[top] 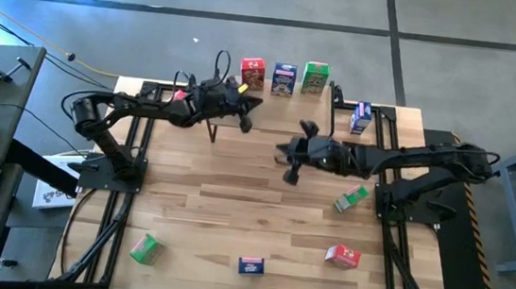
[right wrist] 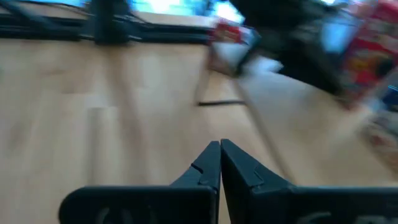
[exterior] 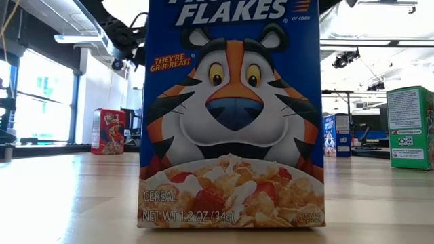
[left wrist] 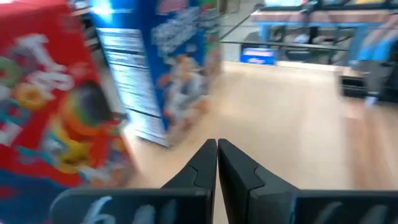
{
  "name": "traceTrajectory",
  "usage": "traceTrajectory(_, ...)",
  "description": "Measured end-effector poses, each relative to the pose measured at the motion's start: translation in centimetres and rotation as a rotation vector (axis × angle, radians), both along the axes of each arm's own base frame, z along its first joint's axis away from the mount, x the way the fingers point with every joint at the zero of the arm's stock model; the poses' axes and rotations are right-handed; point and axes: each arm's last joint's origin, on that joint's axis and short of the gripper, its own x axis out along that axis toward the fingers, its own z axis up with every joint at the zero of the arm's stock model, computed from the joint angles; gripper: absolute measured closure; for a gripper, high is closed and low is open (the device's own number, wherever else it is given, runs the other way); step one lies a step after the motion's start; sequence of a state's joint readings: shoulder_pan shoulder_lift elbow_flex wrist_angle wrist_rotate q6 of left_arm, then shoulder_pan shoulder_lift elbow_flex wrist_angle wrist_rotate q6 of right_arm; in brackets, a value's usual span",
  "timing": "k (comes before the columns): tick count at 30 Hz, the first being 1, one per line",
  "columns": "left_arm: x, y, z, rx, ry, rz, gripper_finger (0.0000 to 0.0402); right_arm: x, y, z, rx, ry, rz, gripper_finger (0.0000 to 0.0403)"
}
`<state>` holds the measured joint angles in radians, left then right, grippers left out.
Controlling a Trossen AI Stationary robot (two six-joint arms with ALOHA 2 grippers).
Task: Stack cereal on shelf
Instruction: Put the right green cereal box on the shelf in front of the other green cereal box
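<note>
My left gripper (top: pixel 244 117) hangs at upper centre of the overhead frame, its dark fingers (left wrist: pixel 208 163) pressed together on nothing, just below a row of three upright printed cardboard boxes: a red cereal box (top: pixel 253 72), a blue cereal box (top: pixel 284 79) and a green cereal box (top: pixel 315 77). My right gripper (top: pixel 291 169) sits mid-frame over the pale slatted wooden table (top: pixel 233 209), its jaws likewise together and empty. Another blue box (top: pixel 360 117) stands at upper right. A green box (top: pixel 351 197) lies tilted right of centre. Along the bottom rest a green box (top: pixel 143 248), a blue Frosted Flakes box (exterior: pixel 230 115) and a red box (top: pixel 343 256).
</note>
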<state>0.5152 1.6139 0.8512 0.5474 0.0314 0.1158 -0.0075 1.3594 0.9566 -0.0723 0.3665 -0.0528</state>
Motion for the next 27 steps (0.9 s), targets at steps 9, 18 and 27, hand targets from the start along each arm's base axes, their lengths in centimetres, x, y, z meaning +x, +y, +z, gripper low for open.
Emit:
traceTrajectory(9, -2.2, -4.8, 0.4, 0.014, -0.094, -0.105, 0.0394, -0.2, -8.3, -0.6, -0.011, -0.023, -0.201, 0.0403)
traceTrajectory(18, -4.1, -6.8, 1.6, 0.011, -0.153, -0.139, 0.0394, 0.5, -12.9, -2.8, -0.010, -0.044, -0.280, 0.0403)
traceTrajectory(27, -4.4, -6.9, 1.5, 0.002, -0.152, -0.135, 0.0394, 0.5, -14.8, -3.7, -0.011, -0.059, -0.337, 0.0403)
